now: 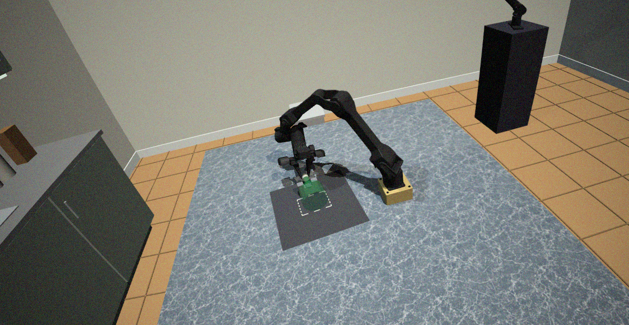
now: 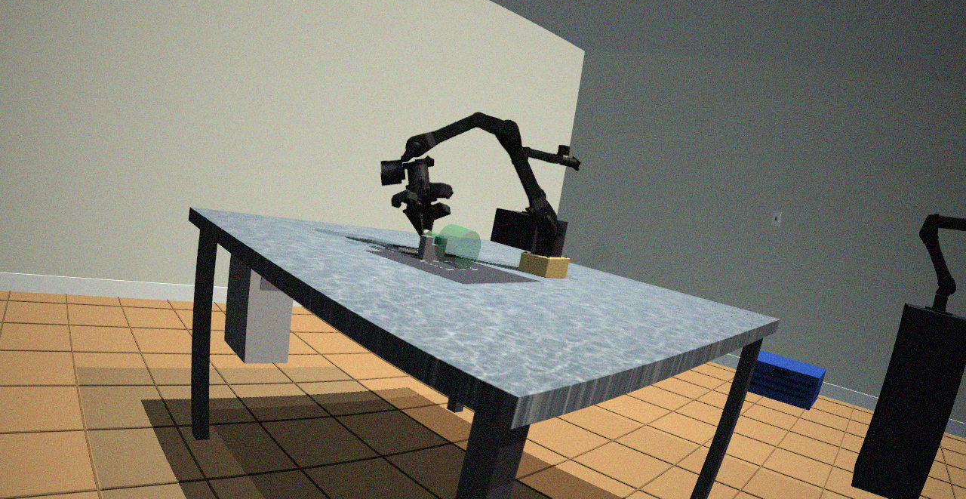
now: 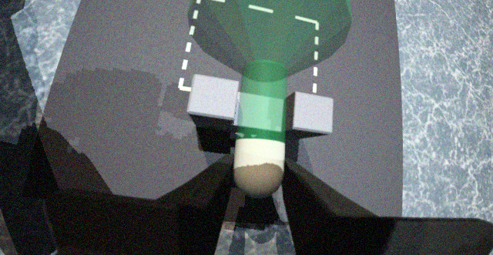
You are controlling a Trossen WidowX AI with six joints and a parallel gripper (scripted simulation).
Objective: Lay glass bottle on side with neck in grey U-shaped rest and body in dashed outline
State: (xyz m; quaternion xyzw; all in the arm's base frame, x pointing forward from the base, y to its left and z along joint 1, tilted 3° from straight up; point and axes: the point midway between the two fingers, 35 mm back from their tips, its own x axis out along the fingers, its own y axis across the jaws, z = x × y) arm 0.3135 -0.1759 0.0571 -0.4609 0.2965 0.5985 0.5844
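The green glass bottle (image 1: 310, 188) (image 2: 459, 242) (image 3: 266, 70) is on its side, its white-banded neck end toward my gripper. My gripper (image 1: 304, 174) (image 2: 424, 232) (image 3: 257, 163) is shut on the neck near its tip. In the wrist view the neck runs between the two prongs of the grey rest (image 2: 428, 247) (image 3: 214, 95). The body is over the dashed outline (image 1: 302, 214) (image 3: 188, 47) and covers part of it, reaching past its right side in the wrist view. I cannot tell whether the neck touches the rest's bottom or the body touches the mat.
A dark grey mat (image 1: 285, 235) (image 3: 366, 132) lies under the rest and outline on the marbled table (image 1: 395, 270) (image 2: 540, 334). The arm's yellow base block (image 1: 398, 196) (image 2: 543, 265) stands beside the mat. The arm arches over the table behind the bottle.
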